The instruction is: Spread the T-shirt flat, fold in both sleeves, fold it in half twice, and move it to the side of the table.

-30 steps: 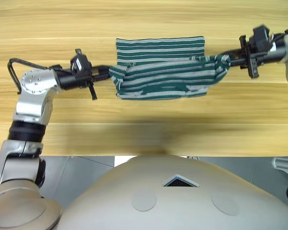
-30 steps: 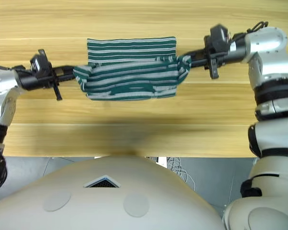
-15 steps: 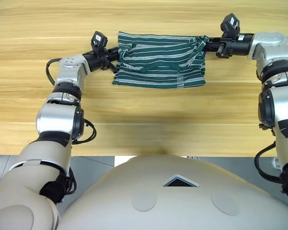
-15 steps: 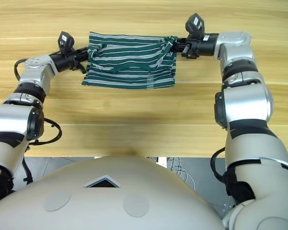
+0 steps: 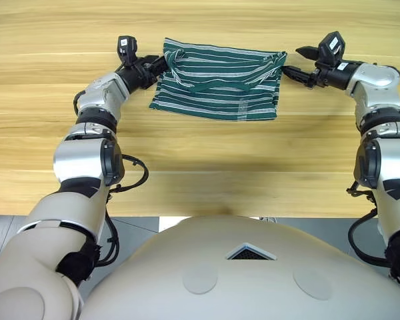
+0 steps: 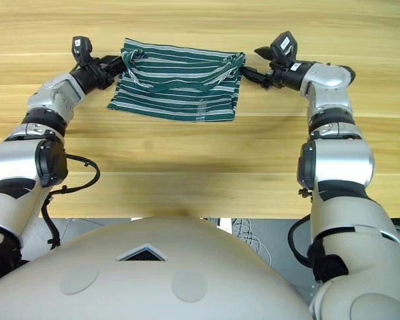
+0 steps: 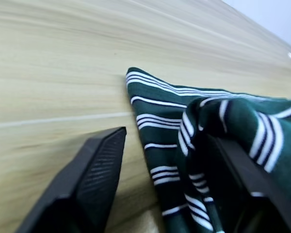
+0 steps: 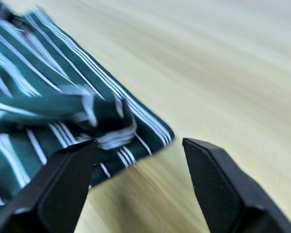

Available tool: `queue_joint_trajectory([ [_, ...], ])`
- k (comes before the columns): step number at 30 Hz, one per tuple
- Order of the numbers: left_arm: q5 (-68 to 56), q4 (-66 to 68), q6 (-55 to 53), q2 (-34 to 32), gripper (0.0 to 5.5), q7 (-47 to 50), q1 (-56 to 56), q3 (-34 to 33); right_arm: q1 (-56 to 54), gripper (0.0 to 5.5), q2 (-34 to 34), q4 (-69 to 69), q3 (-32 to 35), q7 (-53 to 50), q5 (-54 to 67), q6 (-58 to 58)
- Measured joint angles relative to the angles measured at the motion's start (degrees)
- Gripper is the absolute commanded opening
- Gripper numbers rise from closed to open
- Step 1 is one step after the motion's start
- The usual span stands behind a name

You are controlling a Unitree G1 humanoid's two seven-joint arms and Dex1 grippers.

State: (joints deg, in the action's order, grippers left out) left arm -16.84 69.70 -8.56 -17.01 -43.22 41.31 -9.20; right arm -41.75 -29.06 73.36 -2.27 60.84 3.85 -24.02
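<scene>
**A:** Where was the shirt?

**B:** The shirt (image 5: 217, 83) lay folded on the far middle of the counter (image 5: 200, 153). The left pincer (image 5: 157, 65) stood wide at its far left corner, with some cloth inside the gap. The right pincer (image 5: 292, 60) stood wide too, just beside the far right corner.

**A:** How could the step be done well?

**B:** I judged it was the letting go after a fold. Each pincer should leave sideways, away from the cloth, without catching the bunched corners, so that the upper layer does not slide.

**A:** And its direction?

**B:** Its long axis ran left to right, slightly turned, with the right end a little nearer. I could not tell where the collar pointed.
</scene>
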Motion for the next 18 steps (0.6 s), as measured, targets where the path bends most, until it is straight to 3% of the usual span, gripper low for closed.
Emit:
queue_joint_trajectory([
  [3, -0.73, -2.18, -2.07, 0.8, 3.39, 1.43, -0.55, -1.37, 2.4, 3.3, -3.0, -5.11, -0.25, 6.74, -0.77, -9.85],
  [7, -2.83, -4.28, -4.32, 1.52, 3.39, 4.08, -1.75, -4.36, 4.73, 3.3, -5.75, -16.87, -0.15, 11.43, 0.71, -17.56],
  [14, -2.59, -6.93, -2.93, 2.05, 3.39, 4.85, -4.01, -3.57, 8.09, 3.3, -7.99, -35.25, -7.51, 9.65, -6.75, -19.94],
  [18, -1.37, -6.99, -1.05, 2.26, 3.39, 5.02, -4.19, -2.63, 7.46, 3.3, -5.71, -35.54, -12.74, 6.46, -13.43, -18.73],
])
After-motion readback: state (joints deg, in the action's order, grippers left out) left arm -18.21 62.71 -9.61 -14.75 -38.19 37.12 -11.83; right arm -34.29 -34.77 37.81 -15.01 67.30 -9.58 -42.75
